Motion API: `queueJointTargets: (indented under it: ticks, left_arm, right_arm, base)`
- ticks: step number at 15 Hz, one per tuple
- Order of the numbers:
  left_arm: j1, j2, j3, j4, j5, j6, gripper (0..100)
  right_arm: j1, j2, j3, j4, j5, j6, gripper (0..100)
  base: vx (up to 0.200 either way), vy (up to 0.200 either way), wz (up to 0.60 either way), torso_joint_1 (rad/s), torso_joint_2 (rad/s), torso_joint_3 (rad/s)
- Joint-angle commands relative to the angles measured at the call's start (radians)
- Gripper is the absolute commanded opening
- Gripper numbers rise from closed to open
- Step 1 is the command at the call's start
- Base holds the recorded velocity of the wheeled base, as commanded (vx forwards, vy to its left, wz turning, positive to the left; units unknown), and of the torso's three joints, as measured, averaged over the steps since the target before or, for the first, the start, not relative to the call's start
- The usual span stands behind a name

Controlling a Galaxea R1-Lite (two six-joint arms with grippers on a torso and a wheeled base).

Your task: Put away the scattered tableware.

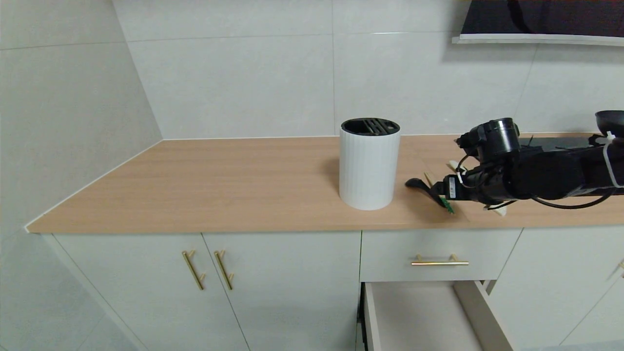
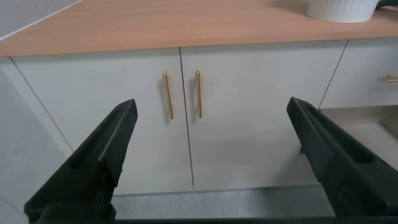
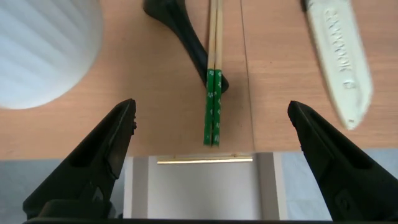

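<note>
There is very little writing here. On the white utensil, which lies on the worktop, one row of raised letters runs along its length, in the same white as the piece itself. The letters are too faint to make out with certainty. The chopsticks near it carry small pale marks on their green ends, but these look more like a pattern than like words. On the right arm, near its wrist, sits a small white label with dark print, too tiny to read.
</note>
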Motion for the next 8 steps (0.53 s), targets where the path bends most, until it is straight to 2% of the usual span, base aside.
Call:
queueJointTargets:
  ticks: [1,8]
  left_arm:
    - [0.000,0.000,0.000,0.000,0.000,0.000,100]
    - [0.000,0.000,0.000,0.000,0.000,0.000,100]
  right_arm:
    - [0.000,0.040,-0.007,-0.003,-0.004,0.001,100]
    - [-0.012,0.141,-0.060,-0.006,-0.031,0.014,100]
  base:
    - [0.000,0.000,0.00,0.000,0.00,0.000]
    - [0.000,0.000,0.00,0.000,0.00,0.000]
